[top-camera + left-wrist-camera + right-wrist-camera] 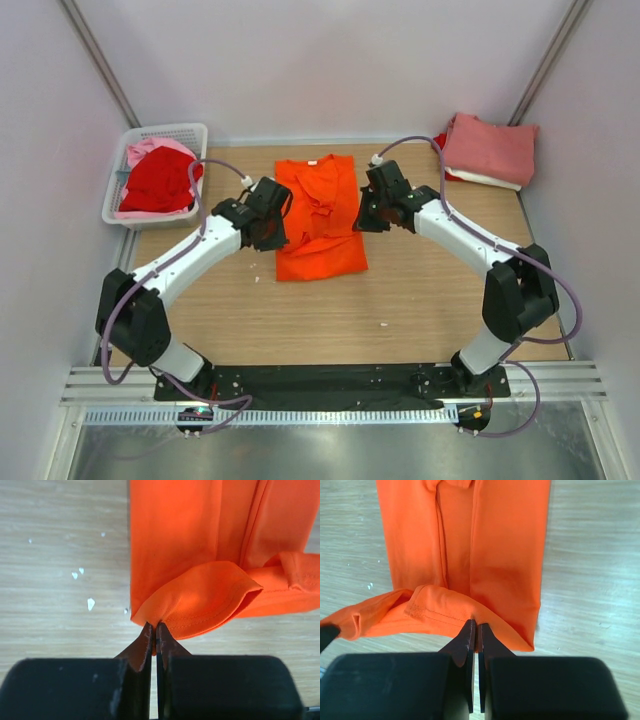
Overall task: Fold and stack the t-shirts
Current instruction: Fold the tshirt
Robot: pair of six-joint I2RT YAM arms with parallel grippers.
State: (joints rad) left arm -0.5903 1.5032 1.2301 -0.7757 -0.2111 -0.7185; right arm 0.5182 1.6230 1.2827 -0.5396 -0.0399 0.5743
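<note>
Evidently the orange t-shirt [320,240] lies pinched between left claw [154,626] and right claw [474,624].

From above, the wrist housings [262,212] hid the left fingers [146,647] and right fingers [466,645]. The orange t-shirt [318,215] ran off the top and right edges of the left wrist view, and off the top of the right wrist view. In the basket [190,132], a red shirt [158,183] covered most of the pink cloth [150,150]. White specks [90,603] on the bench [400,300] were too small to identify.
</note>
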